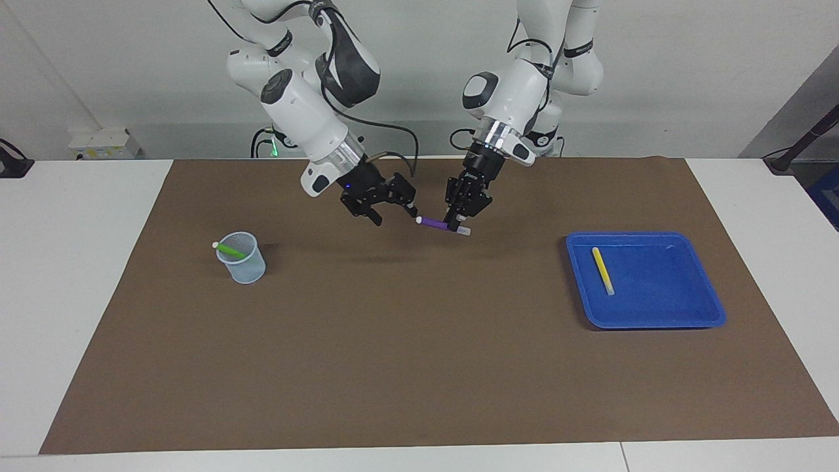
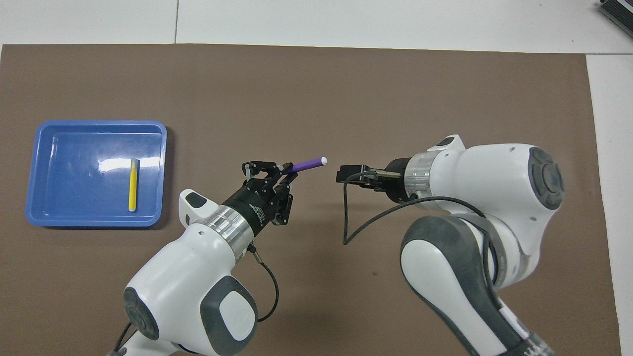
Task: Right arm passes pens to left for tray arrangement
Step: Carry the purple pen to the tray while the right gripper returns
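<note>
Purple plastic sits pinched in your left hand [image 1: 457, 225]: the purple pen [image 1: 439, 225] is clamped near one end between the black fingertips, and the rest of it juts out nearly level toward the right arm's end of the surface, its pale tip free in the air. In the overhead view you see the same pen [image 2: 306, 164] sticking out of that hand with nothing else touching it. The hand hangs above the brown mat [image 1: 419, 367], over its middle, on the part close to the robots.

Your right hand [image 1: 388, 208] is just beside the pen's free tip but apart from it, a clear gap showing between them in the overhead view. Its fingers stand spread and hold nothing. A small blue light shows on its body. It too is up in the air over the mat.

Moving outward, toward the left arm's end of the surface you find the blue tray [image 1: 711, 308] lying flat on the mat. The yellow pen [image 1: 603, 270] lies in it, close to the rim on the side nearest the middle of the surface.

Toward the right arm's end stands the small translucent cup [image 1: 244, 262], upright on the mat. The green pen [image 1: 229, 249] leans in it, its pale tip poking out over the rim.
</note>
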{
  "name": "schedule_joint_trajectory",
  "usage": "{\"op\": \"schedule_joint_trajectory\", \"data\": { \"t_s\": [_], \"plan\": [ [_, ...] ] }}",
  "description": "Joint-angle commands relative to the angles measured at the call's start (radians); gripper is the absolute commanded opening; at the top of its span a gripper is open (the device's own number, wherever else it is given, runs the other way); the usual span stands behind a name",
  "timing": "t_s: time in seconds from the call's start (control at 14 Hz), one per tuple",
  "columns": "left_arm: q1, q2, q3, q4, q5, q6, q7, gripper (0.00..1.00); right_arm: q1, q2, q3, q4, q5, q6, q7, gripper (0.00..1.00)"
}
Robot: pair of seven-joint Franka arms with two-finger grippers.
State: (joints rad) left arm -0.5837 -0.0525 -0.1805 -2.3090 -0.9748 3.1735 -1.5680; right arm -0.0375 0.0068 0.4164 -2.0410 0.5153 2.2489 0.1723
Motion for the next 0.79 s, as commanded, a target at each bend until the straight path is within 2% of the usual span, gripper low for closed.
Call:
{"op": "schedule_joint_trajectory", "data": {
  "t_s": [0.0,0.14,0.29,0.5,0.65,0.72],
  "plan": [
    [0.002,-0.007,0.007,0.000,-0.024,-0.029,0.078,0.00,-0.064,-0.034,0.007,-0.008,-0.154,-0.112,-0.205,1.00],
    [0.068,-0.018,0.010,0.005,-0.021,-0.180,0.246,0.00,-0.128,-0.033,0.007,-0.004,-0.262,-0.169,-0.334,1.00],
    [0.154,-0.044,0.012,0.006,-0.021,-0.353,0.469,0.00,-0.183,-0.034,0.007,-0.005,-0.279,-0.183,-0.494,1.00],
    [0.309,-0.076,0.016,0.011,-0.002,-0.614,0.731,0.00,-0.263,-0.031,0.007,-0.008,-0.369,-0.186,-0.692,1.00],
    [0.405,-0.084,0.018,0.028,0.113,-0.774,0.835,0.00,-0.300,-0.019,0.007,-0.013,-0.420,-0.178,-0.862,1.00],
    [0.456,-0.083,0.016,0.061,0.239,-0.870,0.853,0.00,-0.327,-0.007,0.007,-0.016,-0.454,-0.174,-0.995,1.00]
  ]
}}
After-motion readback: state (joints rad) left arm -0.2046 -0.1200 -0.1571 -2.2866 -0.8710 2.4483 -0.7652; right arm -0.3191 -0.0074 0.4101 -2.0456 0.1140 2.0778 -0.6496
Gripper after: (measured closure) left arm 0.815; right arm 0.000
